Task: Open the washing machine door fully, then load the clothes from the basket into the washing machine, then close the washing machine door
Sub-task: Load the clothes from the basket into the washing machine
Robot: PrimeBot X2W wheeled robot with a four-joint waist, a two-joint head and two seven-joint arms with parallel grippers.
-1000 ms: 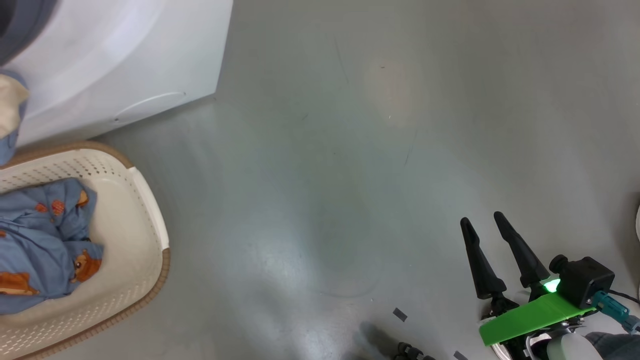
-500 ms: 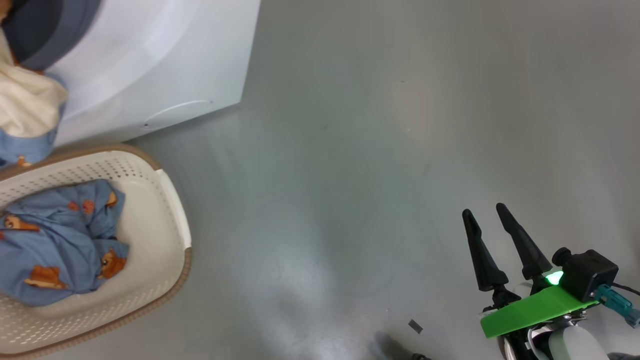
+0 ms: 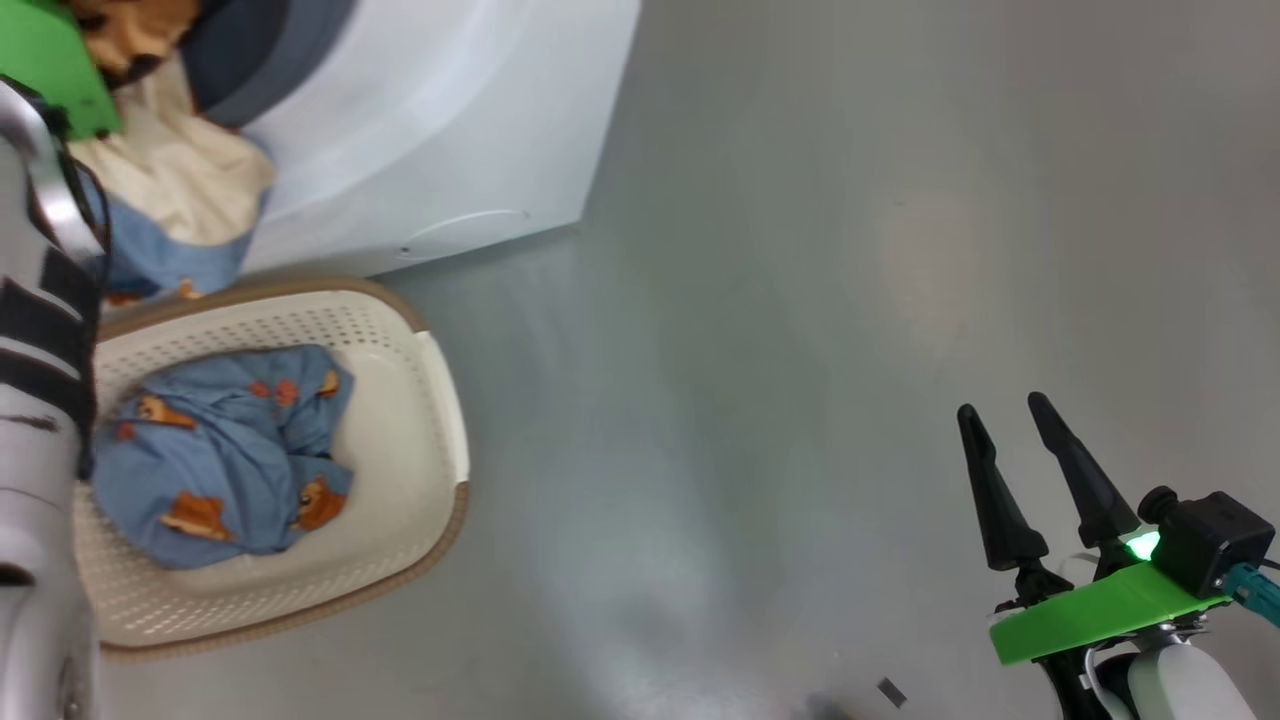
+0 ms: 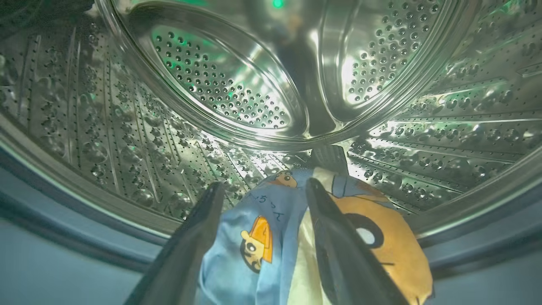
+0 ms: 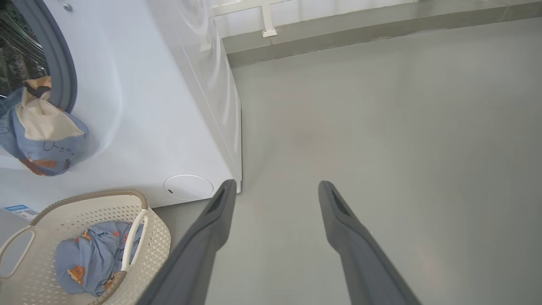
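Inside the steel perforated drum (image 4: 233, 84) of the large white boxy front-loading washing machine (image 3: 420, 120), a soft light-blue and cream garment (image 4: 271, 237) with orange cartoon prints lies across the lower lip. It spills outward over the blue-grey rubber seal (image 4: 63, 212). The left claw (image 4: 266, 186) points into the drum with its two long dark fingers spread wide, one on each side of that garment. The cloth lies between them unpinched; whether a finger brushes it I cannot tell.

Seen from the head, the garment's tail hangs down the machine's white front, just above the small cream-white perforated plastic basket (image 3: 440, 400) with a brown woven-look rim. The basket stands on the floor just beside the machine and holds a crumpled light-blue bundle of clothes (image 3: 230, 450) printed with orange-brown figures.

Well apart to the right, the right claw (image 3: 1003, 408) hovers over the floor, fingers spread, gripping and touching nothing. The smooth grey floor (image 3: 800, 300) shines softly and, in the right wrist view, runs back to a pale wall base (image 5: 338, 29) beyond the machine's corner.
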